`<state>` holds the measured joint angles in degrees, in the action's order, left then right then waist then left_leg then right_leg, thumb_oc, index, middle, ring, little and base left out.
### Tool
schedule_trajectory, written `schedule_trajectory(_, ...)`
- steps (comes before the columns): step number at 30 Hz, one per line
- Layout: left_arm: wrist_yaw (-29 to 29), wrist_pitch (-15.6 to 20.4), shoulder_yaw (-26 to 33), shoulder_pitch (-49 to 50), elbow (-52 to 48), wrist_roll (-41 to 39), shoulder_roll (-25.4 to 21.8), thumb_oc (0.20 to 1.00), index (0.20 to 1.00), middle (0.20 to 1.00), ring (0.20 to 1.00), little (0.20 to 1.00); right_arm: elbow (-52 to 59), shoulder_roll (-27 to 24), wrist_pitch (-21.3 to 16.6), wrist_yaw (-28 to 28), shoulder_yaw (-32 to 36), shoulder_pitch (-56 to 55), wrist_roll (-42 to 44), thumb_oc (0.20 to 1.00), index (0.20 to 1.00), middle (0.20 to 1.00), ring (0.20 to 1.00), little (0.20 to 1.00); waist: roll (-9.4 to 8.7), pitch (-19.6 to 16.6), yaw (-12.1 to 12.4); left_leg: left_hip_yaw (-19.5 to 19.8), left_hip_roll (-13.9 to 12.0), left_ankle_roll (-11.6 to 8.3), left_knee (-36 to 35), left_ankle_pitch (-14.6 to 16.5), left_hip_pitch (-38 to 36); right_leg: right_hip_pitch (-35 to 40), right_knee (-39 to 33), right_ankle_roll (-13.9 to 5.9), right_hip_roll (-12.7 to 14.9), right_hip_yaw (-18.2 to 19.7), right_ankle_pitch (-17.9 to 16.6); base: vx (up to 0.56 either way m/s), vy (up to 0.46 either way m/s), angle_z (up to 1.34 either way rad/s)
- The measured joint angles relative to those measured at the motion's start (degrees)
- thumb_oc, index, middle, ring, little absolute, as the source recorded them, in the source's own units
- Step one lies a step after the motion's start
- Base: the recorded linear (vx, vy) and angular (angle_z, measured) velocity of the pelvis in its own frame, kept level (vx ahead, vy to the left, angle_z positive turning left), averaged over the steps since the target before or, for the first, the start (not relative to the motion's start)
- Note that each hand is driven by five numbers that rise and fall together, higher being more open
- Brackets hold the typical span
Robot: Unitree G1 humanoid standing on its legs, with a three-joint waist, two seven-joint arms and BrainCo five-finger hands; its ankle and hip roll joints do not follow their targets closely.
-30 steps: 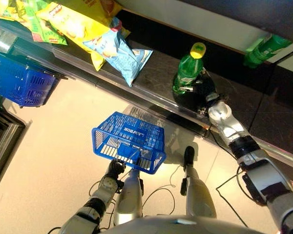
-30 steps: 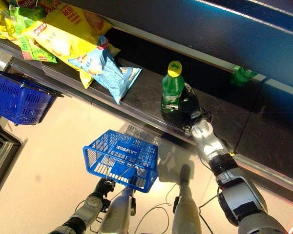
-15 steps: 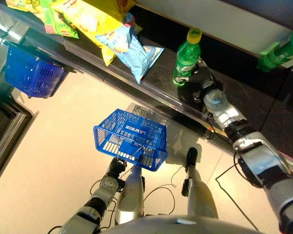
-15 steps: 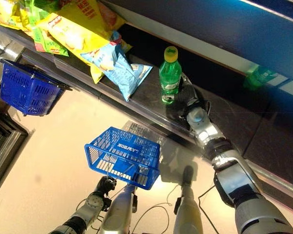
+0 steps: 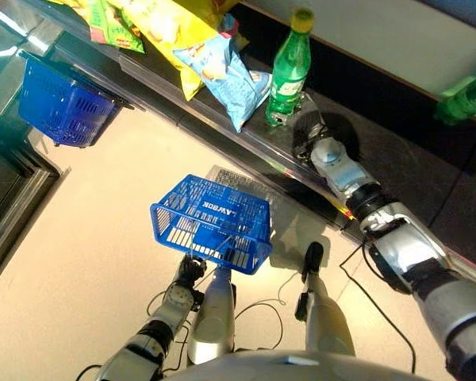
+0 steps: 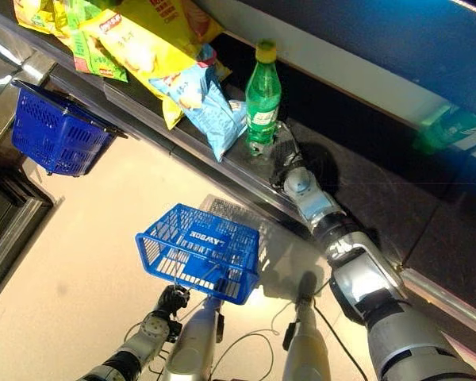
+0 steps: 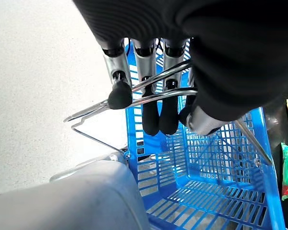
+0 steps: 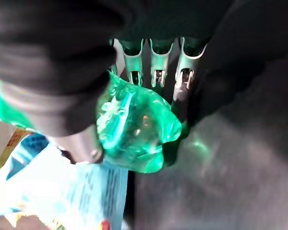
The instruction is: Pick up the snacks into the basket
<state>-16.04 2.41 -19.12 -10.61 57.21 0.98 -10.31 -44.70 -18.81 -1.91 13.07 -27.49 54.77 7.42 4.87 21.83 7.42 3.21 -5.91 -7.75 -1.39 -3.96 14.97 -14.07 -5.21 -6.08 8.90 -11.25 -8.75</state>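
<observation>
At upper left of the frame, a second blue basket (image 5: 61, 107) hangs at the edge of the dark counter (image 5: 397, 171), beside a heap of yellow and green snack bags (image 6: 135, 44) along the top. Lower down, left of centre, the robot's left hand (image 7: 156, 103) has its fingers hooked round the wire handles of the blue shopping basket (image 5: 210, 224), which hangs over the pale floor (image 5: 79, 238) with nothing visible inside. Above it, a light-blue chip bag (image 5: 226, 71) lies on the counter, just beside an upright green bottle with a yellow cap (image 5: 286, 67). To the right, the right hand (image 5: 305, 131) reaches in from the lower right; its wrist view shows fingers and thumb curled about the bottle's base. The step in hand looks like the grasp on the bottle. Next would come lifting it off the counter, keeping it upright and away from the chip bag, then carrying it down over the basket's open top.
</observation>
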Motion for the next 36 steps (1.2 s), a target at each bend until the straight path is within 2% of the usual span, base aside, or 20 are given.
schedule_trajectory(11, 0.2, -0.5, 0.1, -0.4, -0.2, 0.0, -0.7, 0.200, 0.200, 0.200, 0.200, 0.200, 5.0, 1.0, -0.9, 0.0, 3.2, -6.6, 1.3, 0.200, 0.200, 0.200, 0.200, 0.200, -0.79, 0.4, -0.3, 0.0, 0.3, 0.13, 0.2, -0.1, -0.5, 0.8, 0.0, -0.03, 0.4, 0.0, 0.0, -0.01, 0.012, 0.02)
schedule_trajectory(18, 0.4, -1.2, 0.4, -0.2, -2.3, 0.0, -1.8, 0.200, 0.200, 0.200, 0.200, 0.200, 17.4, 2.1, -3.0, -1.0, 6.6, -18.5, 4.7, 0.200, 0.200, 0.200, 0.200, 0.200, -1.63, 0.9, -0.6, 0.0, 0.4, 0.25, 0.2, -0.2, -0.7, 1.0, 0.0, -0.13, 0.4, 0.1, -0.1, 0.00, 0.000, 0.00)
schedule_trajectory(21, 0.7, -1.2, 0.8, -0.2, -2.4, 0.0, -2.0, 0.200, 0.200, 0.200, 0.200, 0.200, 18.9, 0.7, -2.9, -1.5, 7.7, -19.7, 5.5, 0.200, 0.200, 0.200, 0.200, 0.200, -1.84, 1.0, -0.9, -0.1, 0.4, 0.26, 0.2, -0.2, -0.7, 1.0, 0.0, -0.15, 0.5, 0.1, -0.1, -0.01, -0.020, 0.00)
schedule_trajectory(24, 0.9, -1.2, 2.8, -0.5, -2.7, 0.1, -2.2, 0.200, 0.200, 0.200, 0.200, 0.200, 27.6, -4.6, -1.6, -2.4, 10.5, -26.9, 5.7, 0.200, 0.200, 0.200, 0.200, 0.200, -2.81, 1.7, -1.0, -0.3, 0.5, 0.31, 0.0, -0.2, -1.0, 1.0, 0.0, -0.16, 0.5, 0.5, -0.1, -0.01, -0.027, -0.03)
schedule_trajectory(25, 0.9, -1.2, 3.4, -0.3, -2.9, 0.1, -2.2, 0.200, 0.200, 0.200, 0.200, 0.200, 28.7, -4.6, -1.8, -2.5, 11.4, -28.2, 5.7, 0.200, 0.200, 0.200, 0.200, 0.200, -2.89, 1.8, -0.5, -0.3, 0.5, 0.32, 0.0, -0.2, -1.0, 1.0, 0.0, -0.16, 0.5, 0.5, -0.1, -0.01, -0.036, -0.07)
schedule_trajectory(27, 1.0, -1.5, 4.3, -0.4, -2.7, 0.1, -2.5, 0.200, 0.200, 0.200, 0.200, 0.200, 30.1, -4.8, -2.1, -2.6, 12.9, -30.3, 5.8, 0.200, 0.200, 0.200, 0.200, 0.200, -3.31, 2.0, -2.1, -0.5, 0.6, 0.33, 0.0, -0.2, -1.1, 1.0, 0.0, -0.18, 0.6, 0.7, -0.1, -0.01, -0.045, -0.04)
schedule_trajectory(31, 1.1, -1.7, 4.7, -0.4, -2.5, 0.3, -1.9, 0.200, 0.200, 0.200, 0.200, 0.200, 37.3, -7.2, -1.6, -4.2, 16.2, -39.3, 5.8, 0.200, 0.200, 0.200, 0.200, 0.200, -3.39, 2.1, -2.8, -0.9, 0.5, 0.33, -0.1, -0.2, -1.4, 0.9, 0.0, -0.21, 0.6, 1.2, -0.1, 0.00, -0.033, -0.05)
schedule_trajectory(34, 1.2, -1.9, 5.7, -0.6, -1.8, 0.6, -1.7, 0.200, 0.200, 0.200, 0.200, 0.200, 40.7, -7.5, -1.7, -6.0, 17.5, -44.7, 6.0, 0.200, 0.200, 0.200, 0.200, 0.200, -3.65, 2.3, -5.0, -1.2, 0.5, 0.33, -0.1, -0.2, -1.8, 1.1, 0.0, -0.26, 0.5, 1.4, -0.1, 0.02, -0.070, -0.04)
schedule_trajectory(35, 1.2, -2.0, 6.9, -0.5, -1.7, 0.6, -1.5, 0.200, 0.200, 0.200, 0.200, 0.200, 42.0, -7.5, -1.7, -6.8, 18.2, -45.7, 6.3, 0.200, 0.200, 0.200, 0.200, 0.200, -3.58, 2.4, -4.5, -1.2, 0.5, 0.34, -0.1, -0.2, -2.0, 1.4, 0.0, -0.26, 0.5, 1.4, -0.1, 0.02, -0.050, -0.02)
schedule_trajectory(36, 1.2, -2.1, 7.1, -0.6, -1.1, 0.6, -1.5, 0.200, 0.200, 0.200, 0.200, 0.200, 43.4, -7.9, -1.7, -7.9, 18.8, -48.5, 6.8, 0.200, 0.200, 0.200, 0.200, 0.200, -3.73, 2.5, -5.2, -1.3, 0.5, 0.33, -0.2, -0.2, -2.6, 1.9, 0.0, -0.27, 0.5, 1.5, -0.1, 0.01, -0.032, -0.02)
